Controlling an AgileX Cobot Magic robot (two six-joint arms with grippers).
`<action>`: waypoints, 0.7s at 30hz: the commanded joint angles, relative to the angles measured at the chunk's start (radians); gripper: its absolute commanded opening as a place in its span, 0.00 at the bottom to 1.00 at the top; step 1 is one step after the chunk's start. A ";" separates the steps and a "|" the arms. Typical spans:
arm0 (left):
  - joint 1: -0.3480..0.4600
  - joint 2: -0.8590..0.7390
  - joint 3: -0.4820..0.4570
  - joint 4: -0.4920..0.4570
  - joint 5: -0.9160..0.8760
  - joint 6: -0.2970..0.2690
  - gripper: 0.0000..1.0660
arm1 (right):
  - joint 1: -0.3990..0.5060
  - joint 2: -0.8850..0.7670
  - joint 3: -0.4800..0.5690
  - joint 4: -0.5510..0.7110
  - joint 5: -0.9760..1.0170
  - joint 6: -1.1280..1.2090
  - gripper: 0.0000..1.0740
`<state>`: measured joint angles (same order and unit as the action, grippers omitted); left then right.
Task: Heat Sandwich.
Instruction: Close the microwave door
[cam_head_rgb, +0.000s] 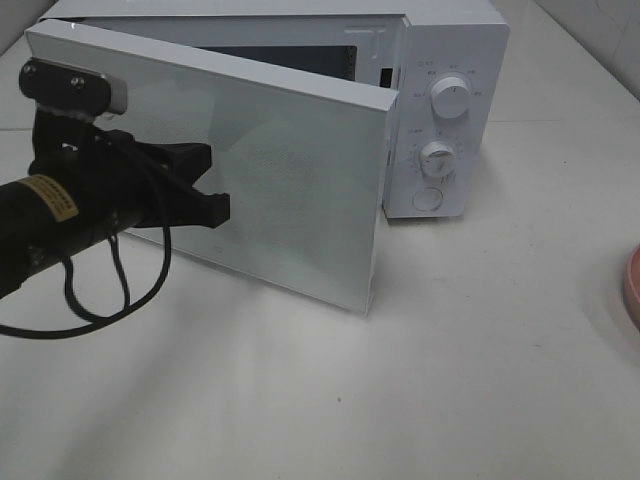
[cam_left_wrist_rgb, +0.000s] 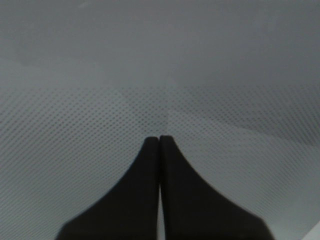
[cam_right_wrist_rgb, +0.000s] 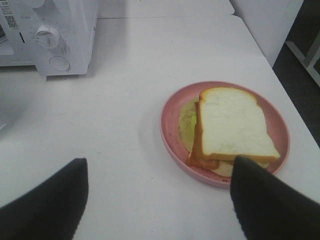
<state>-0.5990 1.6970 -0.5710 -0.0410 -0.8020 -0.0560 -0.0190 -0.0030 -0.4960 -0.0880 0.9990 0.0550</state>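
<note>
Left gripper (cam_left_wrist_rgb: 160, 137) has its jaws pressed fully together, nothing between them, and the tips sit right up against the dotted glass of the microwave door (cam_head_rgb: 280, 170), which is only partly open; from the high camera the arm is parked in front of the door's outer face. Right gripper (cam_right_wrist_rgb: 159, 200) has its jaws spread wide and empty, hovering over the white bench (cam_right_wrist_rgb: 115, 135). Just ahead of those jaws, nearer one fingertip than the other, is the pink plate (cam_right_wrist_rgb: 172, 137) with the sandwich (cam_right_wrist_rgb: 232, 125) lying flat on it: white bread slice on top, some greenish-yellow filling peeking out at the side. Further out past the plate is the microwave (cam_right_wrist_rgb: 65, 30), its knobs and round button facing this way, well apart from the plate.
</note>
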 joint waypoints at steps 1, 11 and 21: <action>-0.021 0.018 -0.048 -0.015 0.007 0.005 0.00 | -0.005 -0.029 0.000 -0.001 -0.001 -0.005 0.70; -0.098 0.106 -0.234 -0.102 0.103 0.074 0.00 | -0.005 -0.029 0.000 -0.001 -0.001 -0.005 0.70; -0.137 0.214 -0.423 -0.192 0.181 0.125 0.00 | -0.005 -0.029 0.000 -0.001 -0.001 -0.005 0.70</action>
<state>-0.7290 1.9030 -0.9700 -0.2160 -0.6280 0.0600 -0.0190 -0.0030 -0.4960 -0.0880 0.9990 0.0550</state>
